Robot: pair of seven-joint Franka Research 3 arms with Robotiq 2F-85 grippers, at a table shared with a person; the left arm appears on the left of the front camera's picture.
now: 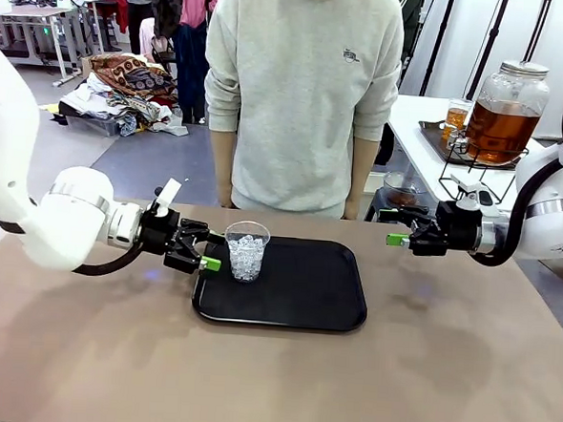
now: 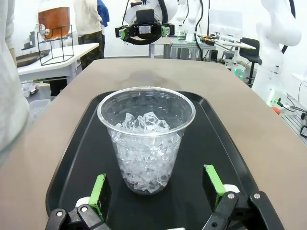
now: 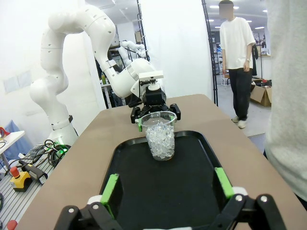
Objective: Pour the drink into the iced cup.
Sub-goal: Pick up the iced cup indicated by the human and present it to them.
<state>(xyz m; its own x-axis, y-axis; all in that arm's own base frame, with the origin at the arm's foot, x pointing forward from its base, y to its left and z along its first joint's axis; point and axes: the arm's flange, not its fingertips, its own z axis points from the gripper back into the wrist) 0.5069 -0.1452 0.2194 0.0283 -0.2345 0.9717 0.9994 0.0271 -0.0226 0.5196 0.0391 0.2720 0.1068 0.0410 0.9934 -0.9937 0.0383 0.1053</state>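
Observation:
A clear plastic iced cup [image 1: 246, 252] full of ice cubes stands upright on the left part of a black tray [image 1: 305, 294]. My left gripper [image 1: 210, 249] is open just left of it, fingers level and pointing at the cup without touching. In the left wrist view the iced cup [image 2: 146, 139] stands just beyond my green pads [image 2: 100, 191]. My right gripper [image 1: 392, 227] hangs open and empty off the tray's right end, facing the cup [image 3: 160, 136]. The amber drink fills a glass jar [image 1: 505, 115] on a side table at the back right.
A person in a grey sweatshirt [image 1: 303, 88] stands at the far table edge behind the tray, arms down. A small glass [image 1: 456, 118] of amber liquid sits beside the jar. Bare brown tabletop [image 1: 444, 374] surrounds the tray.

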